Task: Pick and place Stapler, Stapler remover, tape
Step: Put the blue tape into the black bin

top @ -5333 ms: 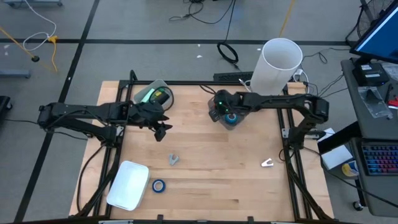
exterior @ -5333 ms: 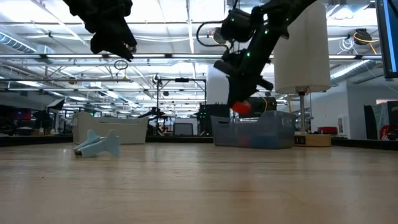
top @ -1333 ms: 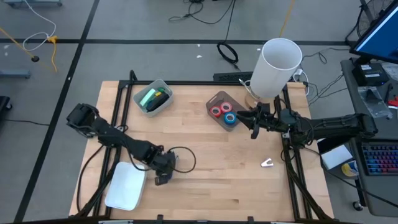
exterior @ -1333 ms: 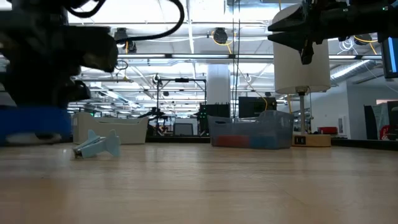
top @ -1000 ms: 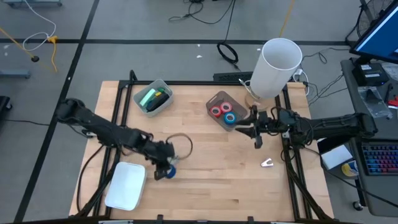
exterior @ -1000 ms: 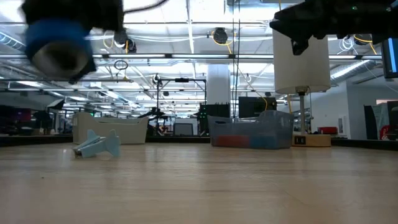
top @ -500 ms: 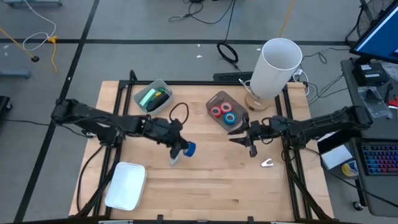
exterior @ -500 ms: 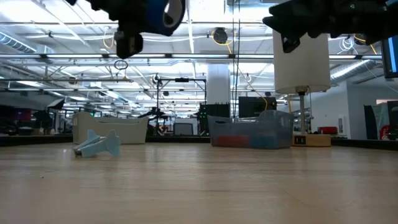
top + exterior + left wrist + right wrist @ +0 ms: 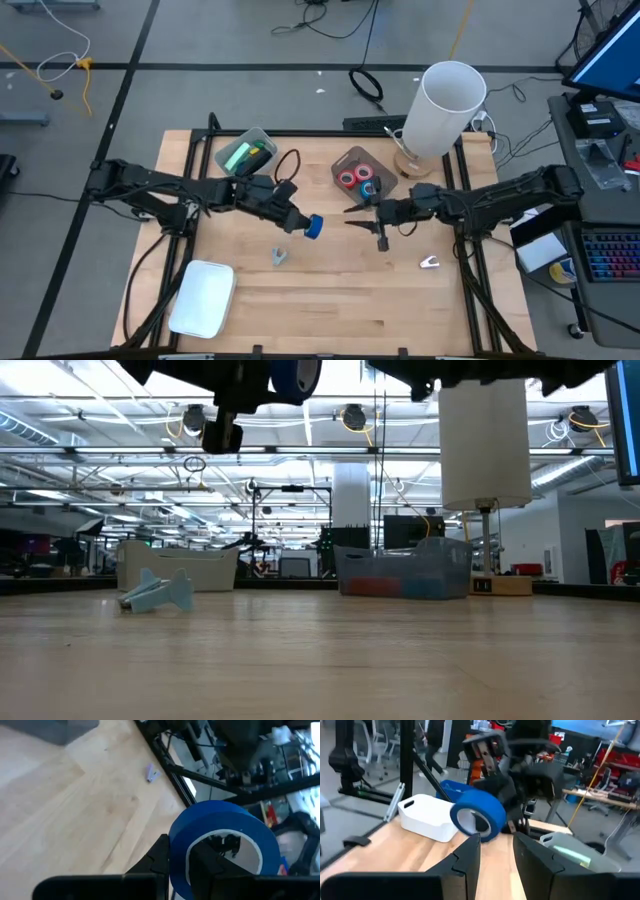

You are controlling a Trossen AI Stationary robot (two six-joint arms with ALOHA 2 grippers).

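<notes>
Left gripper (image 9: 304, 225): clamped on a blue tape roll (image 9: 313, 227), held in the air above the middle of the table (image 9: 340, 290); in the left wrist view its dark fingers (image 9: 159, 854) grip the roll's wall, one inside the ring and one outside.
Blue tape roll: in the left wrist view (image 9: 220, 840) it fills the space just ahead of the gripper, open centre showing; in the low view (image 9: 295, 375) it hangs high, well clear of the table.
Right gripper (image 9: 362, 227): fingers slightly apart and holding nothing, in the air facing the left gripper; the blue tape roll (image 9: 477, 819) lies between the two, straight ahead of its fingertips (image 9: 472, 842) and apart from them.
Small grey tool (image 9: 279, 257): lies on the table just below the left gripper; in the low view it is a pale blue-grey piece (image 9: 158, 592) flat on the wood.
White tool (image 9: 429, 263): on the table near the right gripper, on the side toward the table's right edge.
Tape bin (image 9: 345, 162): beyond the right gripper toward the far edge, holding red and blue rolls (image 9: 359, 181).
Far left bin (image 9: 262, 165): beyond the left gripper, holding green and dark items (image 9: 245, 156).
White bin (image 9: 203, 299): at the near left corner, well apart from both grippers.
White cylinder (image 9: 444, 108): upright at the far right, beyond the right arm.
</notes>
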